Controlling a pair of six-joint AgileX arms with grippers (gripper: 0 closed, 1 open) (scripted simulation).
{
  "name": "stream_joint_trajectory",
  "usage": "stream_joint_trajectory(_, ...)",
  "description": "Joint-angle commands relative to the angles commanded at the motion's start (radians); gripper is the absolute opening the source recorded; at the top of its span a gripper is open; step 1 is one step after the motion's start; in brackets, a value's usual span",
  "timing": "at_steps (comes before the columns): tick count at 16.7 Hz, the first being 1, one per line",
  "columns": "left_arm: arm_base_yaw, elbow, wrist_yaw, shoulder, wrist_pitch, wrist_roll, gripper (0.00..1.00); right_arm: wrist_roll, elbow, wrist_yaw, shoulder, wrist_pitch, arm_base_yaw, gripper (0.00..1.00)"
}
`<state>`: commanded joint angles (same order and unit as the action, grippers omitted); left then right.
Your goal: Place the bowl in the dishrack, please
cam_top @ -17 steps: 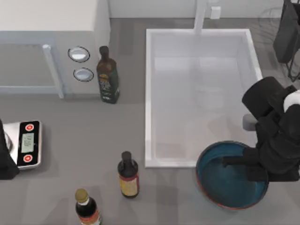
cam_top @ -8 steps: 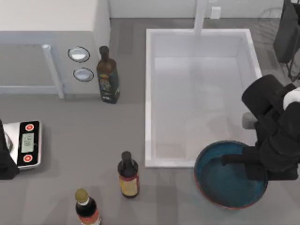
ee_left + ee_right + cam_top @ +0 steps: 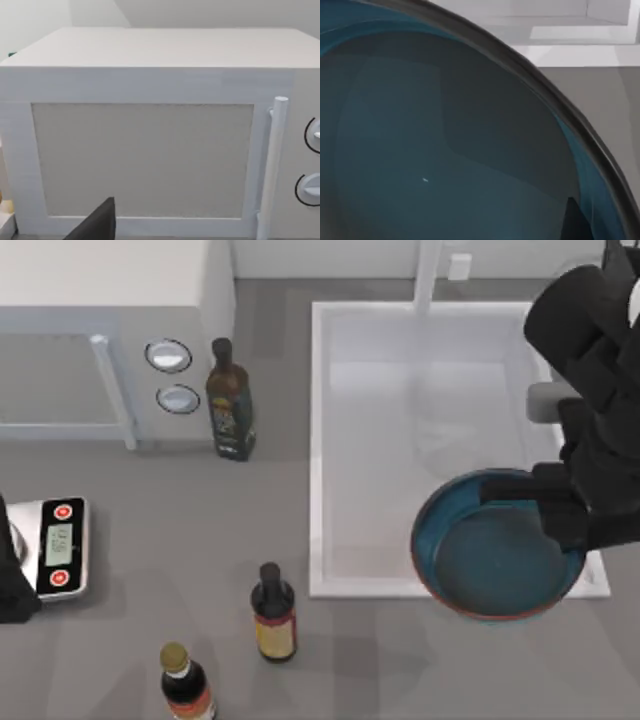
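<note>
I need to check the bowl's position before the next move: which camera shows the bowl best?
The top view: the whole bowl shows there, overlapping the sink's near right corner, with the right gripper at its far-right rim. The right wrist view gives a close look at the teal interior and part of the rim. The left wrist view faces the microwave.

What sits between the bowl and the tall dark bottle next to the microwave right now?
In the top view, the white sink basin lies between the bowl, held up by the right gripper, and the tall bottle.
</note>
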<state>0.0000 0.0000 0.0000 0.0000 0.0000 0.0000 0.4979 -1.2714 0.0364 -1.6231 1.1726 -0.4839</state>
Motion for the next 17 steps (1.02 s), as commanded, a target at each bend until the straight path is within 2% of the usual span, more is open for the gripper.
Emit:
stream_joint_trajectory(4,0.000,0.000,0.000,0.000,0.000,0.000,1.00,-0.008,-0.215,-0.001,0.043,0.256,0.005,0.00)
stream_joint_trajectory(7,0.000,0.000,0.000,0.000,0.000,0.000,1.00,-0.013,-0.299,-0.002,0.069,0.341,0.009,0.00)
stream_joint_trajectory(13,0.000,0.000,0.000,0.000,0.000,0.000,1.00,-0.013,-0.304,-0.003,0.069,0.345,0.006,0.00)
stream_joint_trajectory(17,0.000,0.000,0.000,0.000,0.000,0.000,1.00,-0.052,-0.284,-0.057,0.114,0.245,0.094,0.00)
